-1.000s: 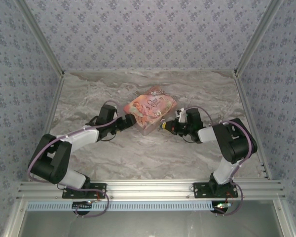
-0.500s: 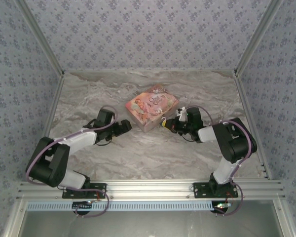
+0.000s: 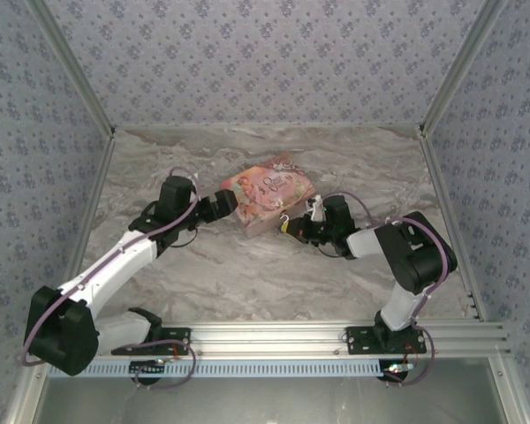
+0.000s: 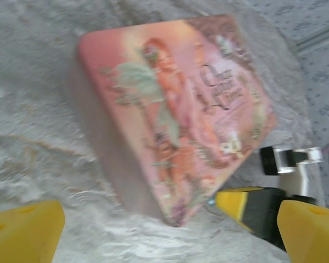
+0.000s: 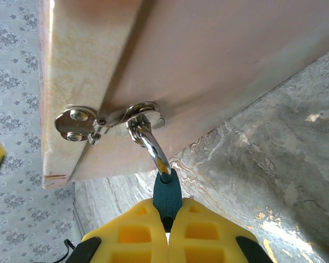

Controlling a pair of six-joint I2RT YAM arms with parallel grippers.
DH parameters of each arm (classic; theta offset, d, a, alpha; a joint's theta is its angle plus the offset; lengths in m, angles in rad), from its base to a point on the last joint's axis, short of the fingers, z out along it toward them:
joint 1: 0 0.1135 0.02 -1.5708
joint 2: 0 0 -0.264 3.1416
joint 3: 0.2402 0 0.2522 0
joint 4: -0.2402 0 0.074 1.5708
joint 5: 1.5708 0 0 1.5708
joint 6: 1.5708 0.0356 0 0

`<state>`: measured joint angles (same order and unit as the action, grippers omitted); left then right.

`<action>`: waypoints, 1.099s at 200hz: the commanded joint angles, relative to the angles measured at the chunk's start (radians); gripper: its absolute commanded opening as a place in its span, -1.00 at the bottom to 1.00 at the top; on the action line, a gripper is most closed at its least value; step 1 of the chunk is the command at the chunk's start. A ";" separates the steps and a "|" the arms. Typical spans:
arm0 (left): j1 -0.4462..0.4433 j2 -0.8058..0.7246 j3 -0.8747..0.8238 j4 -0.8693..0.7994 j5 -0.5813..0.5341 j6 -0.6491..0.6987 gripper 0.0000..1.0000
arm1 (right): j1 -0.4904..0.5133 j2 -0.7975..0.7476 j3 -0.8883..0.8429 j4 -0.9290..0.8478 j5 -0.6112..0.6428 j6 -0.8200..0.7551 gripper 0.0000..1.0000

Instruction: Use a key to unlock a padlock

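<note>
The teal padlock [image 5: 167, 193] hangs by its silvery shackle [image 5: 152, 146] from the metal hasp [image 5: 107, 118] on the side of the pink illustrated box [image 3: 267, 194]. My right gripper [image 5: 167, 224] is shut on the padlock body; from above it [image 3: 291, 228] sits at the box's near right corner. A speck of the teal padlock [image 4: 210, 201] shows beside the right gripper's yellow finger [image 4: 247, 203] in the left wrist view. My left gripper [image 4: 170, 227] is open, its yellow fingers [image 4: 27, 230] spread wide before the box's near corner. From above it [image 3: 224, 205] is at the box's left edge. The key is hidden.
The pink box [image 4: 175, 104] lies skewed on the marble table [image 3: 247, 274]. Patterned walls and aluminium rails [image 3: 446, 203] close in the table on three sides. Bare marble lies between the two arms toward the near edge.
The left arm pulled back from the box, then rose and swung its gripper back to the box's left edge. The box turned slightly. The right gripper kept hold of the padlock.
</note>
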<state>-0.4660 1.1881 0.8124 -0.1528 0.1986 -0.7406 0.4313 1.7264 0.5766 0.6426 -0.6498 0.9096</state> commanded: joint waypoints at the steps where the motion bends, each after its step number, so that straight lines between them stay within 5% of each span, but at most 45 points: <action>1: -0.047 0.069 0.095 0.043 0.039 0.035 0.99 | 0.018 0.010 -0.005 0.040 0.016 0.006 -1.00; 96: -0.129 0.441 0.319 0.112 0.108 0.079 0.99 | 0.046 0.021 0.000 0.040 0.041 0.015 -1.00; 220: -0.139 0.436 0.024 0.109 0.039 0.087 0.99 | 0.015 0.086 -0.039 0.267 0.084 0.185 -1.00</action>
<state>-0.6056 1.5970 0.9421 0.1268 0.2676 -0.6346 0.4606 1.7908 0.5453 0.8150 -0.5983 1.0370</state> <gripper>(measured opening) 0.994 0.057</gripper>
